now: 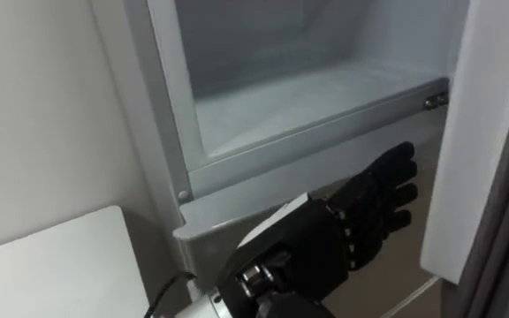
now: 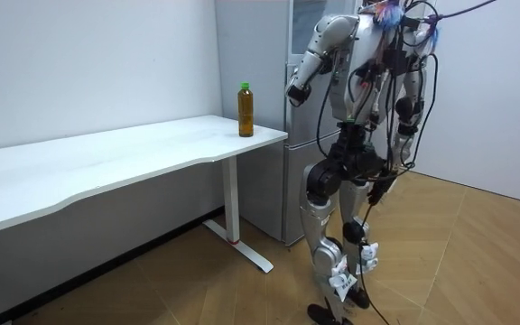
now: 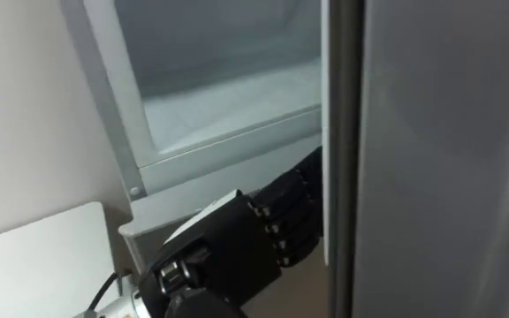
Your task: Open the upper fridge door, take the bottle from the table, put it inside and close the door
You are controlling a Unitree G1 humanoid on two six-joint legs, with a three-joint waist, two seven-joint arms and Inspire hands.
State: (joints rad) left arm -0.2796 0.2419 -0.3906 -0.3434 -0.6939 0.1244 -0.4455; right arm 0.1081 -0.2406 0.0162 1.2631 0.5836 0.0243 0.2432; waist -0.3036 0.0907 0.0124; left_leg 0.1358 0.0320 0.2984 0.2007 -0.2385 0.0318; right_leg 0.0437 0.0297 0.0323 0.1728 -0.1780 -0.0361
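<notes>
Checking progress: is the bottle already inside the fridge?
No, the bottle stands on the white table.

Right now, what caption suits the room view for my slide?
Robot stands at the fridge, left hand raised toward it, while the bottle stands on the white table's corner.

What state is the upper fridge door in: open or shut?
Open. The door stands swung out at the right, and the upper fridge shows its pale inside.
</notes>
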